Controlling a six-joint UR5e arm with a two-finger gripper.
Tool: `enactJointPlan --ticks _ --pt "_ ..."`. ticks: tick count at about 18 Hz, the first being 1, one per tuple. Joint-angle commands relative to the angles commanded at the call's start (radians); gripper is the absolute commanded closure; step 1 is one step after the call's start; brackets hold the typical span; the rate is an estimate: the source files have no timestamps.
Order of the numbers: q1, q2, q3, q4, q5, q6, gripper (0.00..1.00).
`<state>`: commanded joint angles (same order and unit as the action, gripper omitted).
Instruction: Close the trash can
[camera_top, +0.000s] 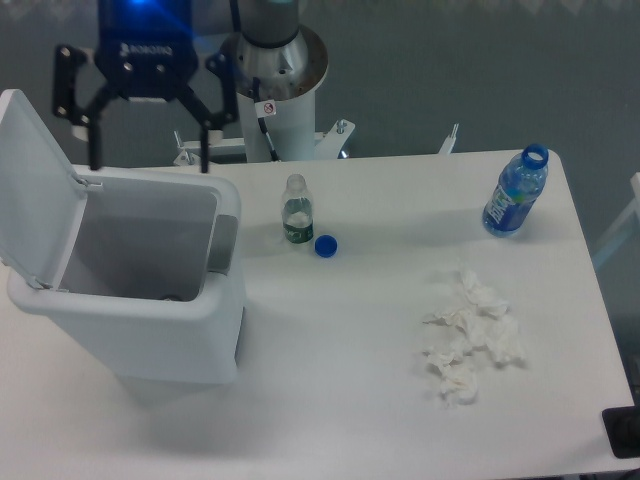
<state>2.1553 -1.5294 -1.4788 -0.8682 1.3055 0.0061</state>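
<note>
Single fixed camera, high in front, angled down, middling distance, across the table (340, 330)

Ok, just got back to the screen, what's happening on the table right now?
The arm's gripper hangs open and empty above the back of the trash can. The can's lid stands open on the left, tipped up from its hinge. Nothing is being touched. A small capless bottle with a blue cap beside it, a blue water bottle and crumpled tissues lie on the table.
</note>
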Motion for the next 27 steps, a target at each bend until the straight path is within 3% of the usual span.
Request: enactJointPlan --ticks 10,20,27 --pt "-0.107 0.029 -0.006 0.002 -0.164 0.018 0.00" --pt "-0.209 0.022 -0.021 0.002 -0.187 0.060 0.00" --pt "-0.255 -0.021 -0.021 0.003 -0.195 0.086 0.00"
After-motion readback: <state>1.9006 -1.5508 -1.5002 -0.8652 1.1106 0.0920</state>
